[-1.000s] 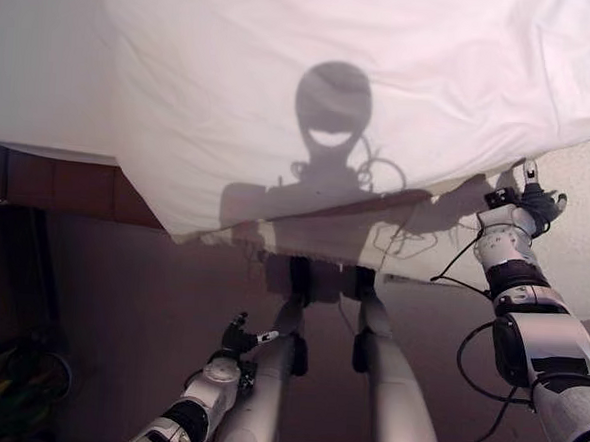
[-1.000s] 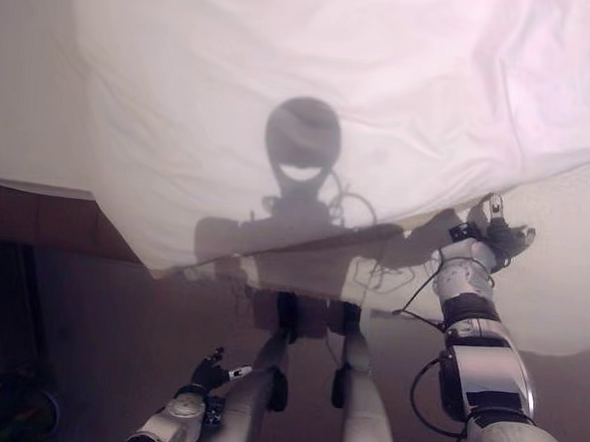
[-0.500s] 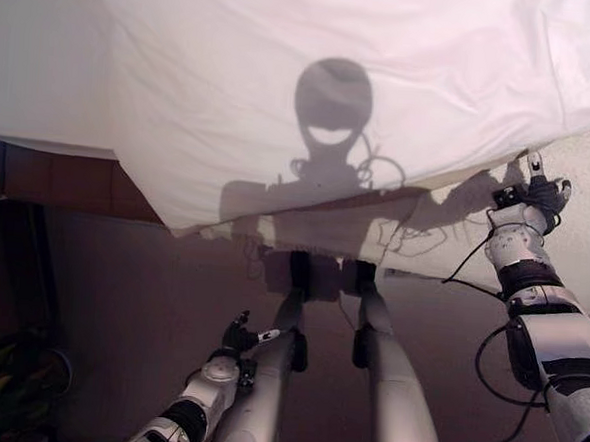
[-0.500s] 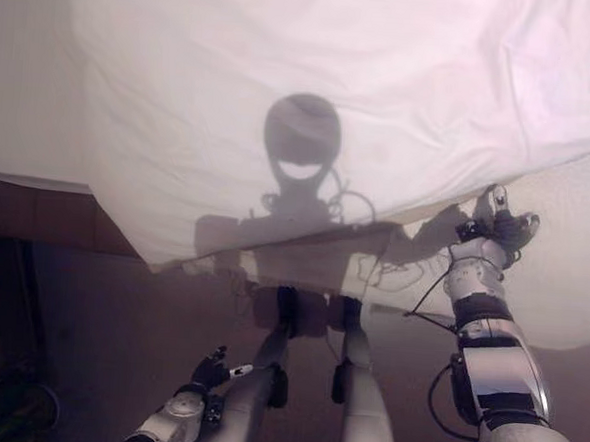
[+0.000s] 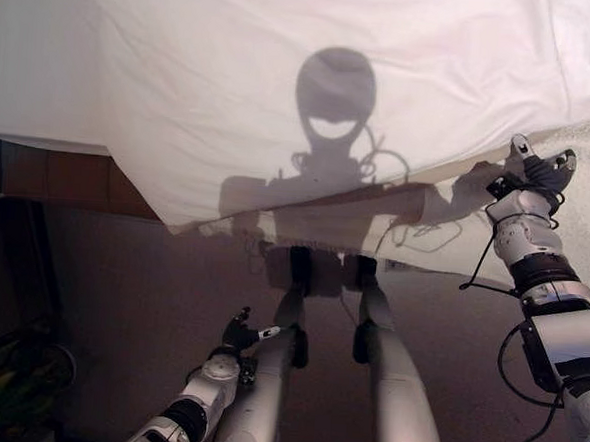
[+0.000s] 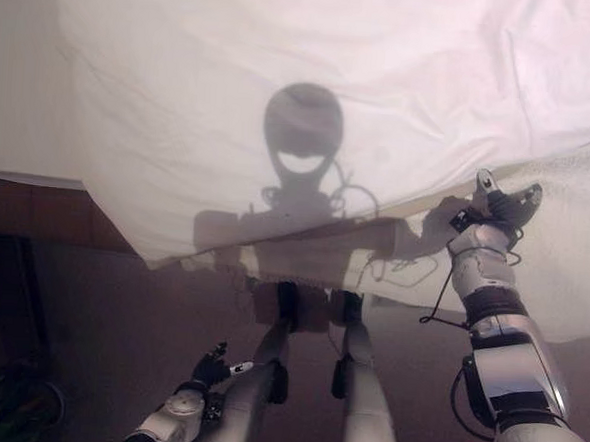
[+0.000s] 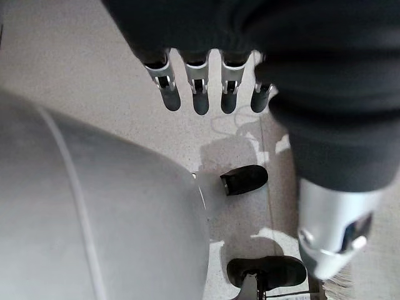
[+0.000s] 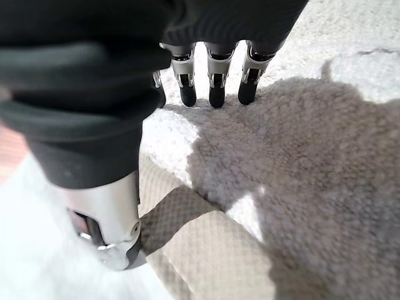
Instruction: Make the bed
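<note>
- One dark heap of stuff (image 5: 9,389) lies in the lower left corner of the left eye view, on the floor (image 5: 130,301); what it is cannot be told.
- One strip of reddish-brown wood, the bed frame (image 5: 62,179), shows at the left edge under the hanging cloth.
- One left hand (image 5: 240,334) sits low in the frame, left of centre, over the bare floor and well apart from the bed. In the left wrist view its fingers (image 7: 200,84) stand in a loose, fairly straight row with nothing between them and the thumb (image 7: 331,231).
- One white sheet (image 5: 314,72) covers the whole upper half of the frame. Its lower edge runs as one long line from the left-centre up to the upper right, and a corner of it hangs lowest at the left-centre, over the bed's side.
- One fleecy cream blanket (image 8: 294,162) lies under the sheet, showing at the right edge of the frame below the sheet's raised hem.
- One quilted tan mattress surface (image 8: 206,250) shows in the right wrist view, just beside the blanket's edge.
- One right hand (image 5: 534,174) is at the right of the frame, at the sheet's hem. Its fingers (image 8: 215,81) are straight, tips over the blanket, thumb by the white cloth; nothing is gripped.
</note>
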You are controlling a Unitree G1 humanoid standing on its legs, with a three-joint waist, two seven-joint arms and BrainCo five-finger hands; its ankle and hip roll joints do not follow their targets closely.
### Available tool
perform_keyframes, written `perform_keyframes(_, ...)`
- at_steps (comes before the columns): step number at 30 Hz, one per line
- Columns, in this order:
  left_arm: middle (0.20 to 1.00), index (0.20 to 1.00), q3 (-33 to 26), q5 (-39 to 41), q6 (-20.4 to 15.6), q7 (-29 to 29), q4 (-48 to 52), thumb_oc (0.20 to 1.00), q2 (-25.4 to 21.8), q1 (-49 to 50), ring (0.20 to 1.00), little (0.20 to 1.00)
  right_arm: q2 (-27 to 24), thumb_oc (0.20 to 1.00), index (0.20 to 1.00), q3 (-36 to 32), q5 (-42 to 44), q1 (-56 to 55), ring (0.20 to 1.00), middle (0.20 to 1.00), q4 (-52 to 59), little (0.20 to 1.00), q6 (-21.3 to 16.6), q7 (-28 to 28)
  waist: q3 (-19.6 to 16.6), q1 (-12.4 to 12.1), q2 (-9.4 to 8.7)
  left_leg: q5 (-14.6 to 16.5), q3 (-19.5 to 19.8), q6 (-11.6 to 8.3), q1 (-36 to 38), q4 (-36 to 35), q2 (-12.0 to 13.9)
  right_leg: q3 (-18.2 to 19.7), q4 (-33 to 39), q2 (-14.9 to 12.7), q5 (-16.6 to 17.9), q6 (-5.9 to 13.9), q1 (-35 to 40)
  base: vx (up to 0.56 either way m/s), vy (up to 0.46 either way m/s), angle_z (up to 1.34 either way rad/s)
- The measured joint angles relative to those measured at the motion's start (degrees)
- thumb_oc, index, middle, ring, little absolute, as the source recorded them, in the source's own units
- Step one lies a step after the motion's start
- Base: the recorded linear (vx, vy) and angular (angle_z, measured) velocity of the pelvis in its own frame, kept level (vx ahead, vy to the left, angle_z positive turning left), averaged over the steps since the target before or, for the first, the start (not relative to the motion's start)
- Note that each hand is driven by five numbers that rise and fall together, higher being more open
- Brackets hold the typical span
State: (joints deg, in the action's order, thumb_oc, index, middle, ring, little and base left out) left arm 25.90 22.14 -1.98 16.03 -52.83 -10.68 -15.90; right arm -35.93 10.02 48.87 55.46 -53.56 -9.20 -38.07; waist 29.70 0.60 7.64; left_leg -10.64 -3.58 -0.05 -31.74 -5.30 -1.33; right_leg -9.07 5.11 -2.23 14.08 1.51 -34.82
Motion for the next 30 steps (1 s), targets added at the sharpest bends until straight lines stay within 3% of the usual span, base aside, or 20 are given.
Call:
perform_keyframes(9, 1.0, 1.0, 0.0, 0.0, 0.2, 1.1, -0.1, 1.0, 0.0, 0.0, 1.0, 1.0, -0.5, 1.0, 1.0, -0.6, -0.6, -0.6, 1.0, 1.0, 0.0, 1.0, 0.7, -0.1, 0.1, 0.0, -0.07, -0.3, 0.7, -0.1, 1.2, 0.2, 0.0, -0.9, 0.0, 0.0, 0.3, -0.36, 1.6, 0.0, 0.031, 0.04)
perform_keyframes(14, 1.0, 1.0, 0.0, 0.0, 2.3, 2.1, -1.2, 1.0, 0.8, -0.3, 1.0, 1.0, 3.8, 1.0, 1.0, -7.1, 5.3, -3.8, 1.0, 1.0, 5.6, 1.0, -4.0, -0.6, 0.2, 0.4, -0.29, -0.2, 0.7, -0.13, 3.4, 0.1, 0.0, -0.9, -0.1, 0.0, 0.0, -0.11, 3.7, -0.01, 0.045, 0.01)
perform_keyframes(17, 1.0, 1.0, 0.0, 0.0, 3.0, 2.6, -1.4, 1.0, 0.7, -0.2, 1.0, 1.0, 6.7, 1.0, 1.0, -9.6, 5.3, -7.8, 1.0, 1.0, 12.5, 1.0, -6.1, -2.6, 0.4, 1.2, -0.59, -0.2, 0.7, -0.13, 4.3, 0.1, 0.0, -0.8, 0.0, -0.1, 0.0, -0.09, 4.7, -0.02, 0.054, 0.02)
perform_keyframes(22, 1.0, 1.0, 0.0, 0.0, 3.5, 4.5, -0.8, 1.0, 0.7, -0.2, 1.0, 1.0, 12.1, 1.0, 1.0, -12.5, 5.2, -7.9, 1.0, 1.0, 15.5, 1.0, -11.8, -11.3, 0.4, 1.7, -0.93, -0.3, -0.3, -0.08, 5.3, 0.2, -0.2, 0.1, 0.0, -0.2, 0.0, -0.06, 5.4, -0.03, 0.044, -0.05)
perform_keyframes(27, 1.0, 1.0, 0.1, -0.1, 3.9, 5.5, -0.2, 1.0, 0.7, -0.2, 1.0, 1.0, 13.1, 1.0, 1.0, -13.0, 0.2, -8.5, 1.0, 1.0, 20.0, 1.0, -12.2, -17.5, 0.5, 1.7, -1.23, -0.3, -1.0, -0.03, 5.6, 0.2, -0.2, 0.7, 0.0, -0.2, 0.0, -0.04, 5.4, -0.01, 0.017, -0.04)
perform_keyframes(30, 1.0, 1.0, 0.0, -0.1, 3.7, 5.5, 0.1, 1.0, 0.8, -0.2, 1.0, 1.0, 12.9, 1.0, 1.0, -12.6, -3.9, -9.2, 1.0, 1.0, 23.9, 1.0, -11.9, -17.6, 0.5, 1.8, -1.24, -0.3, -1.1, -0.03, 5.6, 0.2, -0.2, 0.8, 0.0, -0.2, 0.0, -0.04, 5.4, 0.0, 0.0, 0.0)
